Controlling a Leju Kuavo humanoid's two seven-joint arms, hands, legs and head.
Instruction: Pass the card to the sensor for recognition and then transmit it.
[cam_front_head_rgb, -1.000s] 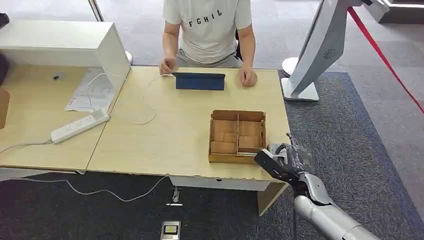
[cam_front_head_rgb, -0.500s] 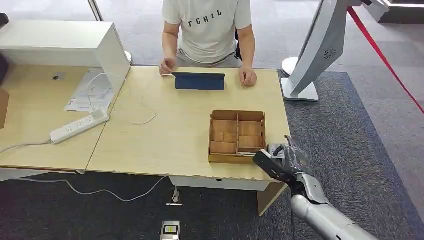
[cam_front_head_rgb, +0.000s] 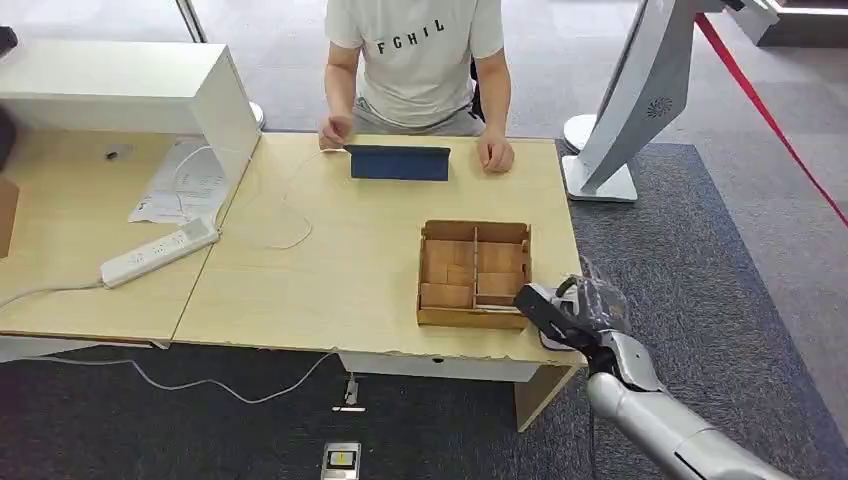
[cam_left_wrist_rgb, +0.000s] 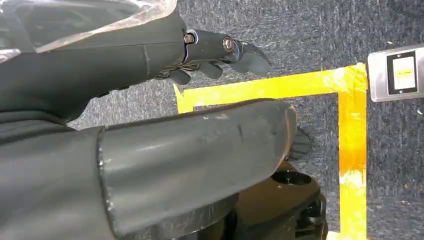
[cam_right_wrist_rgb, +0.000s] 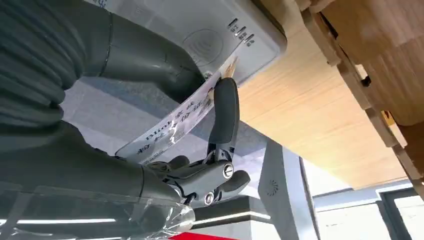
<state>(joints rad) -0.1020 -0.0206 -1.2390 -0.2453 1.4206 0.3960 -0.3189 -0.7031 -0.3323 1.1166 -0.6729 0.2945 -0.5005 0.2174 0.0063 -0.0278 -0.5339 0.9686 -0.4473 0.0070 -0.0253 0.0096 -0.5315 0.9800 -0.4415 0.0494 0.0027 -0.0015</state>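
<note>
At the table's (cam_front_head_rgb: 330, 270) five o'clock corner, I see my right hand (cam_front_head_rgb: 572, 315) pinching the card (cam_right_wrist_rgb: 177, 125) between thumb and finger, tip touching the white sensor (cam_right_wrist_rgb: 210, 35) beside the wooden box (cam_front_head_rgb: 474, 272). My left hand (cam_left_wrist_rgb: 150, 100) hangs over carpet, fingers open, holding nothing.

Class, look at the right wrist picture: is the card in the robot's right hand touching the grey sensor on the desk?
Touching. The right wrist view shows the card, pinched in the right hand, with its far edge meeting the sensor.

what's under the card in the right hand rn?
The card, pinched by the right hand, hangs over the white sensor at the table edge. The thumb covers part of the sensor top.
</note>
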